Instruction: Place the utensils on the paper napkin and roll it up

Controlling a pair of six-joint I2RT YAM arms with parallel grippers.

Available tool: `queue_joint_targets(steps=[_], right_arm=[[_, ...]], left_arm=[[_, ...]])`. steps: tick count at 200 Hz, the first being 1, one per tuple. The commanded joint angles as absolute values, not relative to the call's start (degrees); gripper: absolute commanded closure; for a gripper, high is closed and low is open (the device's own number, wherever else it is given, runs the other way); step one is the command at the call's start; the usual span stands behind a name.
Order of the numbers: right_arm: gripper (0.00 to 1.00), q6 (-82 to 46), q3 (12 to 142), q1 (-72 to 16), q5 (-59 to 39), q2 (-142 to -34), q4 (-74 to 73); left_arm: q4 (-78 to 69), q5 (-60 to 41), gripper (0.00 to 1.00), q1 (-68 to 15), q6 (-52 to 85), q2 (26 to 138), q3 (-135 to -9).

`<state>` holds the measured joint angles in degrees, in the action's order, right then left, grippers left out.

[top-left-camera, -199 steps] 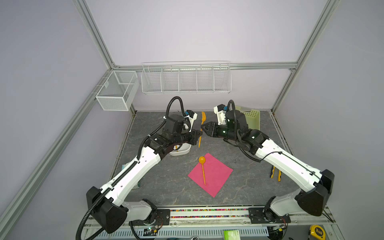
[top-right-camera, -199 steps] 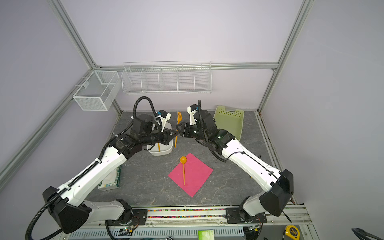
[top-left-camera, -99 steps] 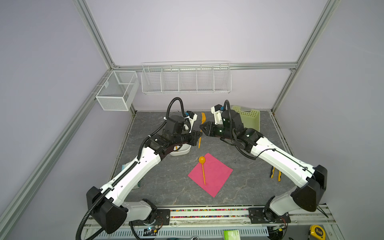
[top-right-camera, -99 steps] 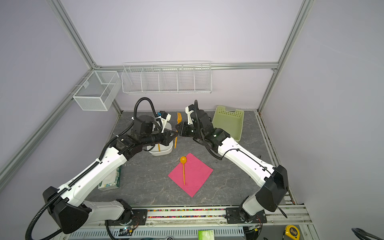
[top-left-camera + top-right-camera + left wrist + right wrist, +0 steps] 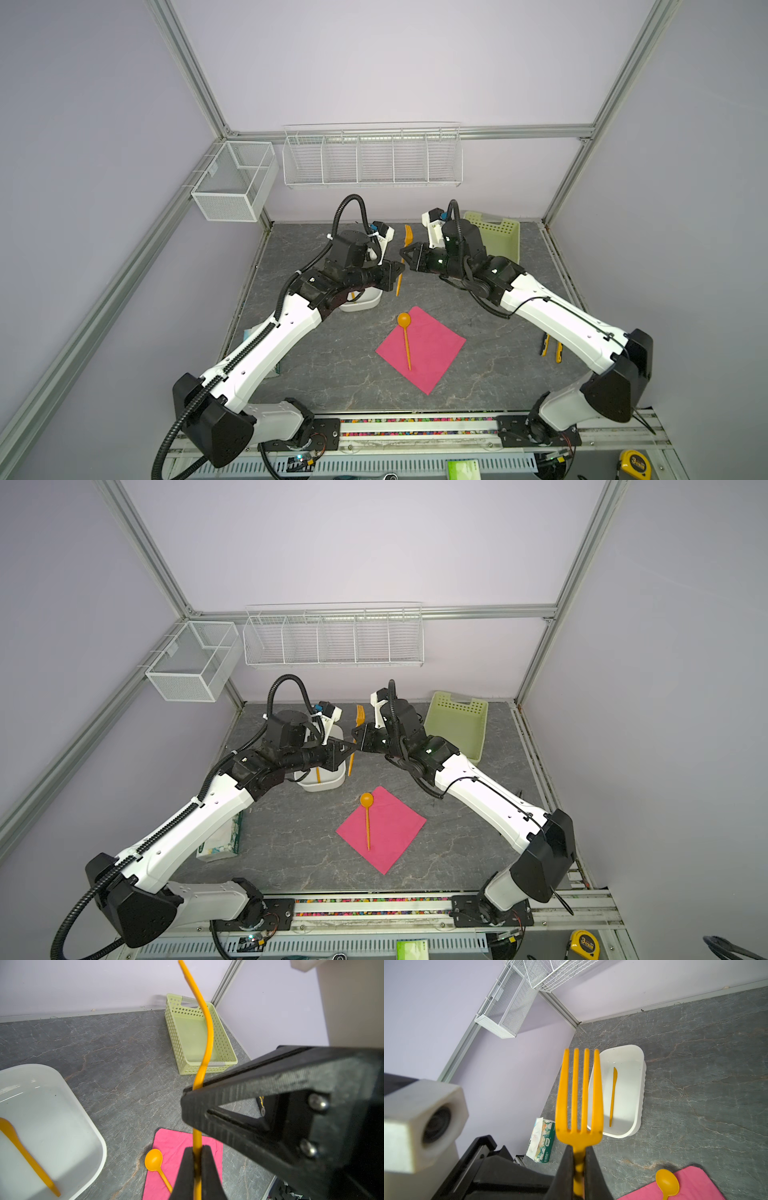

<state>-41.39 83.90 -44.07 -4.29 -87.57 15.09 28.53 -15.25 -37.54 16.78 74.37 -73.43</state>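
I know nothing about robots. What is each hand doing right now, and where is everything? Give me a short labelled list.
left hand: shut on the fork, at its handle
right hand: shut on the same fork, just below the tines
fork: off the table, held by both hands
spoon: lying on the napkin
knife: in the white tub
green basket: empty
tissue box: by the left wall
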Motion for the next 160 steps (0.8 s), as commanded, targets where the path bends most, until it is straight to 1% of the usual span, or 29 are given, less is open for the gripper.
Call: queue_joint_targets(steps=[1, 23, 43, 56, 76, 86, 103, 121, 134, 160], right_arm=[[0.92, -40.5, 82.4, -44.2, -3.6, -84.6, 12.9], [0.93, -38.4, 80.2, -43.6, -4.0, -82.0, 11.7], [0.93, -35.8, 78.1, -42.9, -4.5, -78.9, 11.0], [0.93, -33.9, 76.9, -42.3, -5.4, -76.8, 10.4], [0.93, -29.6, 75.5, -41.4, -9.7, -73.6, 9.5], [0.93, -27.3, 75.4, -41.2, -12.8, -72.5, 9.6], [0.93, -24.1, 75.6, -41.2, -16.9, -70.8, 10.7], [0.93, -21.6, 74.7, -41.2, -20.7, -68.4, 10.5], [0.93, -19.8, 73.4, -41.2, -25.7, -66.4, 8.5], [0.93, -16.4, 70.4, -41.4, -31.5, -62.0, 4.9]], left_arm=[[27.4, -16.0, 0.89, -37.8, 17.2, 72.5, -72.8], [27.2, -16.9, 0.82, -37.8, 17.0, 70.8, -72.8], [24.5, -20.0, 0.74, -37.8, 16.7, 68.8, -71.6], [20.7, -23.3, 0.65, -37.8, 16.6, 66.7, -69.4], [15.6, -26.7, 0.57, -37.8, 16.6, 63.3, -66.5], [13.3, -29.0, 0.55, -37.8, 16.6, 62.2, -65.5], [10.1, -35.5, 0.55, -37.8, 16.3, 61.6, -65.1], [7.6, -41.3, 0.57, -37.8, 16.4, 61.6, -65.2], [5.3, -43.9, 0.58, -37.8, 16.5, 61.0, -64.7], [1.8, -48.1, 0.58, -37.8, 16.4, 59.9, -63.6]])
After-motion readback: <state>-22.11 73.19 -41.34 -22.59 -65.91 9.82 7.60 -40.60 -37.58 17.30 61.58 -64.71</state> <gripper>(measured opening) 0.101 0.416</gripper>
